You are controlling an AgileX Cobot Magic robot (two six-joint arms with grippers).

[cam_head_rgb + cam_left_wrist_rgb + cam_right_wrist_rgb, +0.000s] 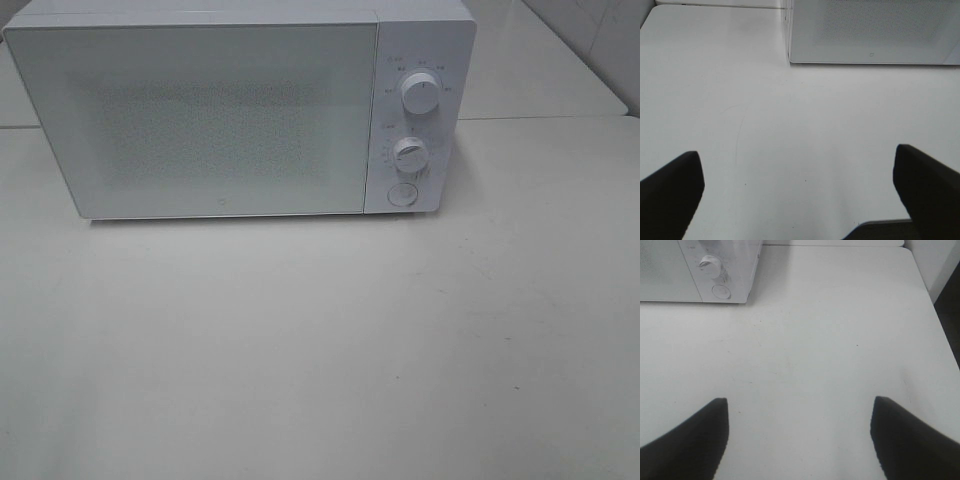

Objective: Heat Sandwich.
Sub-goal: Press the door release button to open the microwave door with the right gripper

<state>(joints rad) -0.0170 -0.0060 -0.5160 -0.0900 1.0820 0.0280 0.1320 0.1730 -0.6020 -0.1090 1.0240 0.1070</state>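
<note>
Looking for the sandwich, no luck, it's not in any view, so can't say which arm is nearer or how it lies. The left tool (797, 155) and right tool (800, 401) both hang wide open, empty, over the worktop (320, 350); microwave (200, 110) sits shut at the back edge.

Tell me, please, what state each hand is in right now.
Left hand: open, holding nothing.
Right hand: open, holding nothing.
</note>
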